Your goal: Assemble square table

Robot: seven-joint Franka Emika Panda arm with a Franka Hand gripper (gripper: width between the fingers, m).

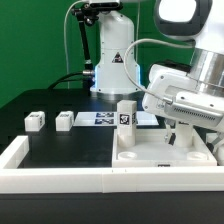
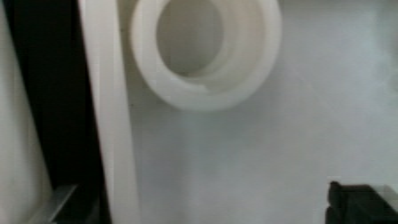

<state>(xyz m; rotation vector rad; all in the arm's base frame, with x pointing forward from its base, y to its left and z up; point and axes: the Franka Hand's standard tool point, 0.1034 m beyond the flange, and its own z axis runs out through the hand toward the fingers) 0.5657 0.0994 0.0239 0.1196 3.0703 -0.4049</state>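
The arm's bulky white wrist covers the far right part of the square tabletop (image 1: 160, 160) in the exterior view. The gripper (image 1: 180, 137) shows there only as dark stubs hanging low over the panel, and their tips are hard to separate from the shadow beneath. The wrist view is blurred and very close. One dark fingertip (image 2: 365, 200) sits right at the frame's edge with nothing against it, so the jaws look spread and hold nothing. That view shows a stretch of the square tabletop (image 2: 267, 150), smooth and white, with a round ringed socket (image 2: 205, 50) cut off by the frame and a raised rim (image 2: 107, 130) running beside it. The panel lies flat in the near right corner of the black worktop (image 1: 70, 145), against the white rail (image 1: 60, 178). Its right side is inside the picture. A tagged leg block (image 1: 126, 115) stands upright at the panel's far left corner, though whether it is on the panel or just behind it is unclear. Two smaller leg blocks (image 1: 35, 121) (image 1: 66, 120) sit apart toward the worktop's left edge. The marker board (image 1: 103, 119) lies between them and the upright block.
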